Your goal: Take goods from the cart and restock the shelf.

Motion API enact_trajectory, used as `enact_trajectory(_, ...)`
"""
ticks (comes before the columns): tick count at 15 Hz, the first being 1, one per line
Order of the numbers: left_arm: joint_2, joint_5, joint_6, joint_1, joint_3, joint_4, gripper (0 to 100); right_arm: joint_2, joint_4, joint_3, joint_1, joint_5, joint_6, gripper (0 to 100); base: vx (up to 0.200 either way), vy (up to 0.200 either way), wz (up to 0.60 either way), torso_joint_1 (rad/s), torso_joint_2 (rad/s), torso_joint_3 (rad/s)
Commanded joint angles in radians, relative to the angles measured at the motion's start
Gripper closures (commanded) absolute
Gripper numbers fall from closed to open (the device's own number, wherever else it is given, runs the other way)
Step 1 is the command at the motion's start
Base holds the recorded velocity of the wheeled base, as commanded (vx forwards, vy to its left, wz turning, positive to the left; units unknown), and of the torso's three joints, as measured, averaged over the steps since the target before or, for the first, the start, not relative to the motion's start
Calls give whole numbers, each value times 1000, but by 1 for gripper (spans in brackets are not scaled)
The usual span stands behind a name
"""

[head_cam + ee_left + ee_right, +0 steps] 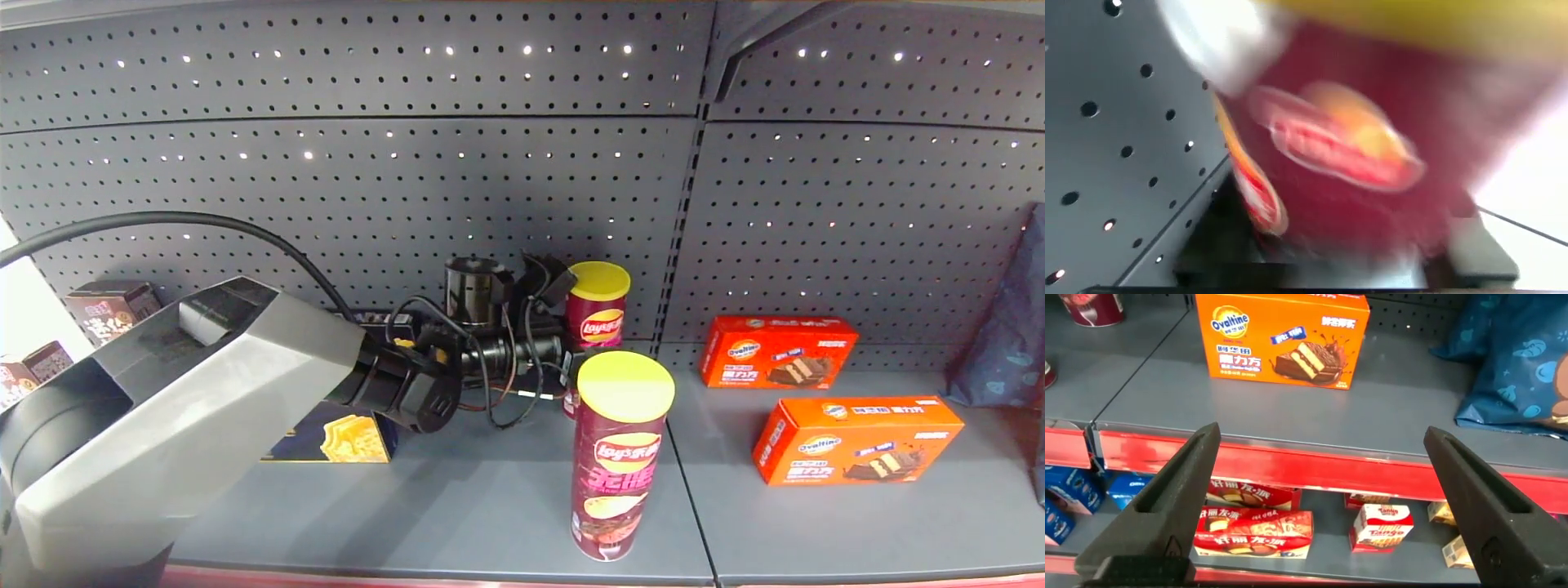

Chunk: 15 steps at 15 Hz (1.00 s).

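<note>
The far can point(598, 314) stands upright at the back of the shelf point(457, 506), close to the pegboard point(408, 163). It is dark red with a yellow lid and a red-and-yellow oval emblem. Its lower half is hidden behind the near can point(620, 457), a taller-looking twin upright near the front edge. In the left wrist view the far can point(1372, 155) is a close red-and-yellow smear, with no detail to read.

The left gripper point(563, 347) sits at the far can's left side, tangled in cables. Its fingers cannot be made out, so I cannot tell whether it grips the can.

Left of it, a dark blue box point(343, 437) lies half covered by the arm. Brown cartons point(110, 306) stand at the far left. To the right lie two orange boxes, one far point(780, 351) and one nearer point(857, 438), then a blue bag point(1008, 327) cut off by the edge.

The right gripper point(1321, 433) hangs spread wide before the shelf's red lip point(1331, 461), holding nothing. Red boxes point(1253, 531) lie on the shelf below.
</note>
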Motion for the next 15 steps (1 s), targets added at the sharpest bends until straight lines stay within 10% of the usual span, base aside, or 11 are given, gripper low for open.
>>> enact_trajectory(1, 2, 1, -1, 0, -1, 1, 0, 4, 0, 0, 1, 0, 0, 0, 0, 0, 0, 0, 0, 0)
enact_trajectory(7, -61, 6, 0, 12, 63, -20, 0, 4, 2, 0, 1, 23, -9, 0, 0, 0, 0, 0, 0, 0)
enact_trajectory(15, -429, 24, 0, 58, 588, -189, 0, 289, 14, -276, 93, 199, -9, 0, 0, 0, 0, 0, 0, 0)
